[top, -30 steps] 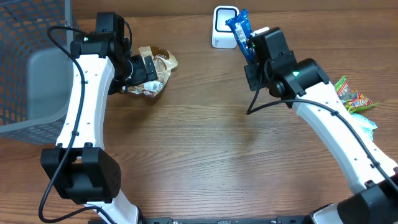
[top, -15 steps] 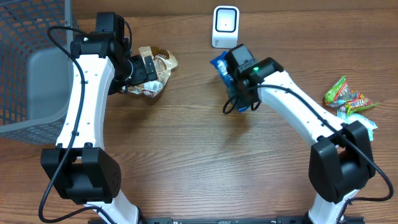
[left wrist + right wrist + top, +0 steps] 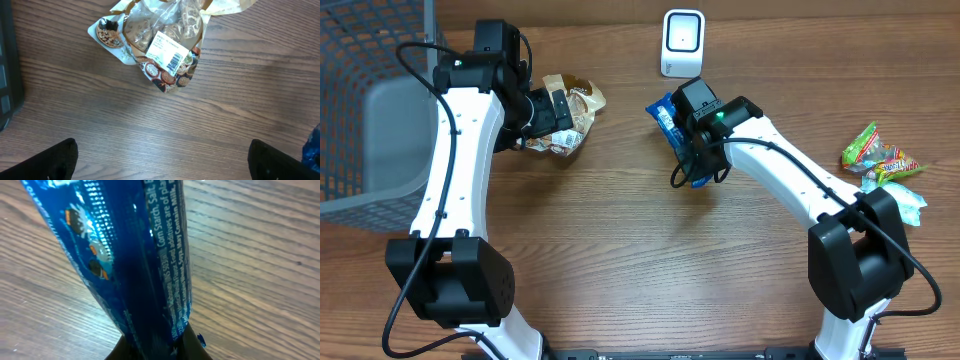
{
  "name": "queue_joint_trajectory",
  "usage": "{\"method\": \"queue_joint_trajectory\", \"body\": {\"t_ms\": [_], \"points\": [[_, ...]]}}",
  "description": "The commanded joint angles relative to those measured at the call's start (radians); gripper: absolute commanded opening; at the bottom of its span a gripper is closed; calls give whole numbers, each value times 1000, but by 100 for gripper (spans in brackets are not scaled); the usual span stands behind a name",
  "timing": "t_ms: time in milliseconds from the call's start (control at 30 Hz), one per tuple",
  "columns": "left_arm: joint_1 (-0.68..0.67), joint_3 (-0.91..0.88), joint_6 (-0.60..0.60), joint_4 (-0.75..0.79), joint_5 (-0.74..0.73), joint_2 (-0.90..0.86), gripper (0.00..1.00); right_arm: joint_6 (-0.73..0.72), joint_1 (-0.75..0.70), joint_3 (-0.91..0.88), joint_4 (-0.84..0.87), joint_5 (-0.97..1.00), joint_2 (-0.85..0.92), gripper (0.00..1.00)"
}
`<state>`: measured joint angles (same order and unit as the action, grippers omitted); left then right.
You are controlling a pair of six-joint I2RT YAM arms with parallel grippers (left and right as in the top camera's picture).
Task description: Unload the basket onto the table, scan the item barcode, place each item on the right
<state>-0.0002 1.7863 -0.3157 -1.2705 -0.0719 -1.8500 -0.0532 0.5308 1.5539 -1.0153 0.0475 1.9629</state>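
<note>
step in hand seems the setting down: right gripper (image 3: 692, 122) clamps the blue packet (image 3: 666, 112), near the scanner (image 3: 682, 42) but apart. left gripper (image 3: 160, 165) stands wide over a bag (image 3: 165, 55). next, i think, let go of the packet.

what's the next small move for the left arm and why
Likely ease the left fingers forward and down around the snack bag. They stand wide open and clear of it; the bag lies on the table just ahead, barcode label up, not yet picked up.
</note>
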Motion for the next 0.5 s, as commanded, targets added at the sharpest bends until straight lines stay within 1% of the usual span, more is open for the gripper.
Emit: {"method": "queue_joint_trajectory", "body": {"t_ms": [0,167,233,467], "points": [[-8,-3,-6,0,-6,-9,100,-11,-3,18,-14,-59,-3,4],[-8,-3,-6,0,-6,-9,100,-11,-4,18,-82,-151,-3,4],[-8,-3,-6,0,-6,-9,100,-11,-8,18,-98,-158,-3,4],[-8,-3,-6,0,-6,-9,100,-10,-27,17,-36,-116,12,4]]}}
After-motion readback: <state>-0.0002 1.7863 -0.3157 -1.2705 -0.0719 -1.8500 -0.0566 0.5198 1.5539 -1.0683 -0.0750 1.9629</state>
